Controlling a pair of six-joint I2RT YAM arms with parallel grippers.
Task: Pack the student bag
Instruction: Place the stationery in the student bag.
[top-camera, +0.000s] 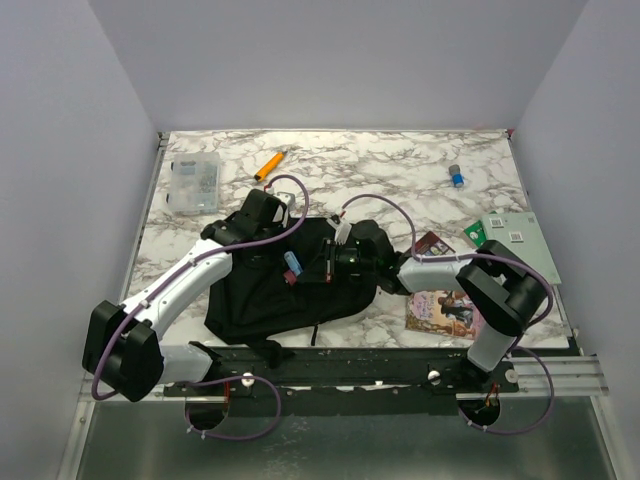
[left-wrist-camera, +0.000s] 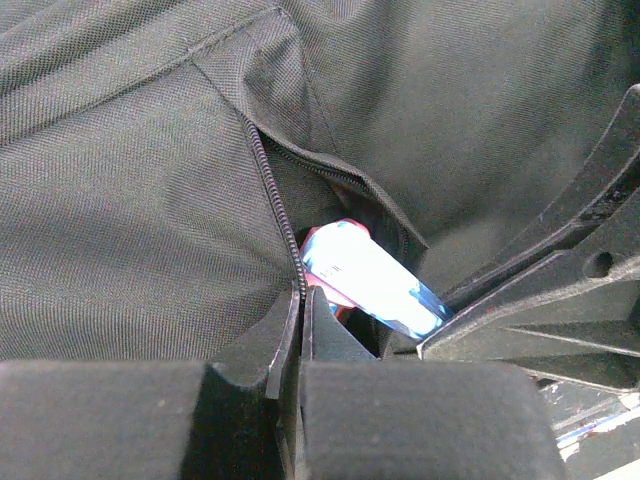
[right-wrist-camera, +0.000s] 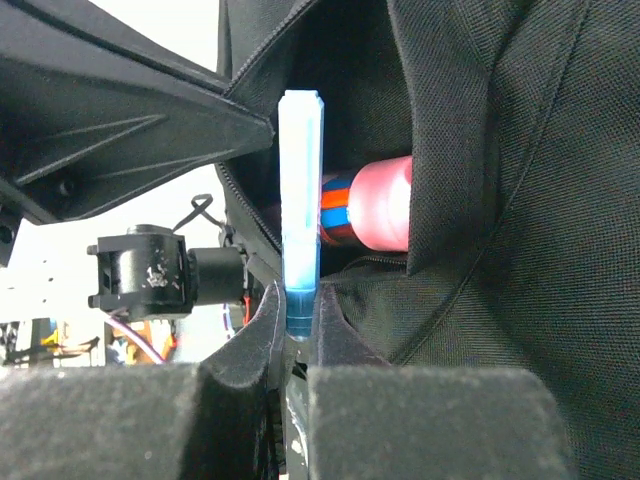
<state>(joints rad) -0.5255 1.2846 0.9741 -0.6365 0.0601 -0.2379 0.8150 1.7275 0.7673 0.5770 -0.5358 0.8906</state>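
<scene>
The student bag (top-camera: 262, 290), a large black fabric backpack, lies at the near middle of the table. My left gripper (left-wrist-camera: 302, 295) is shut on the zipper edge of its pocket opening (left-wrist-camera: 285, 215), holding the flap up; from above it sits at the bag's top left (top-camera: 283, 248). My right gripper (right-wrist-camera: 298, 310) is shut on the dark blue end of a slim pale-blue and white item (right-wrist-camera: 300, 190). Its far end points into the open pocket (left-wrist-camera: 368, 278). A pink, orange and blue object (right-wrist-camera: 375, 205) lies inside the pocket behind it. The right gripper (top-camera: 320, 264) reaches in from the right.
A clear plastic box (top-camera: 194, 183) and an orange marker (top-camera: 268, 165) lie at the back left. A small blue object (top-camera: 456, 177) is at the back right. A green and white board (top-camera: 512, 240), a dark booklet (top-camera: 432, 243) and a colourful book (top-camera: 440, 310) lie on the right.
</scene>
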